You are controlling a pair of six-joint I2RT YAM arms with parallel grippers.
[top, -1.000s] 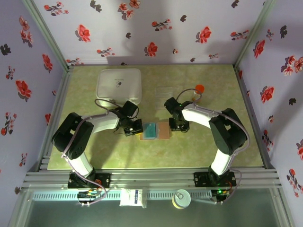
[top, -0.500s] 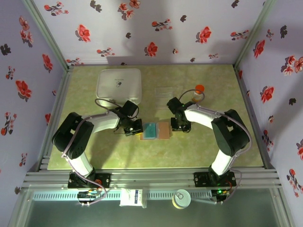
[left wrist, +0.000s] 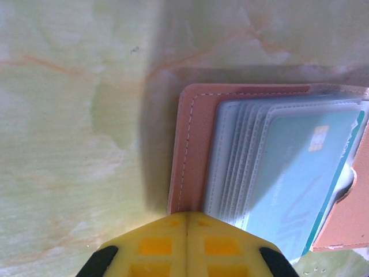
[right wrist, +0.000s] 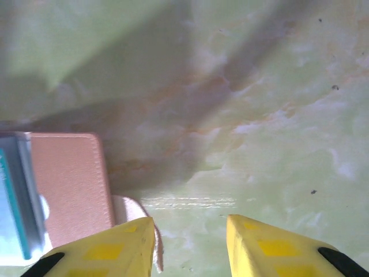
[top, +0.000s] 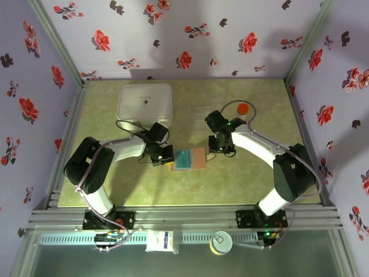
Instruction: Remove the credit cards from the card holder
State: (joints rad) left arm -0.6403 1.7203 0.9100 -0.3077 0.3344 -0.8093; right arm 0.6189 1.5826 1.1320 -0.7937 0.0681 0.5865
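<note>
Card holder [left wrist: 193, 144] lies just beside left claw [left wrist: 186, 225].

- Left wrist cam: the card holder [left wrist: 193, 150] runs off the right edge, and its near edge sits under my left gripper [left wrist: 187, 222].
- Print on the teal card [left wrist: 300, 173] is blurred; I can't read it.
- Right wrist cam: the card holder is cut by the left edge, and the teal card is just a sliver.
- The pale tab [right wrist: 127, 208] by the right gripper [right wrist: 190, 231] is half covered; I can't tell what it is.
- Top cam: the cards are too small to count, and the orange-capped item [top: 243, 108] is partly behind the right arm [top: 259, 144].
</note>
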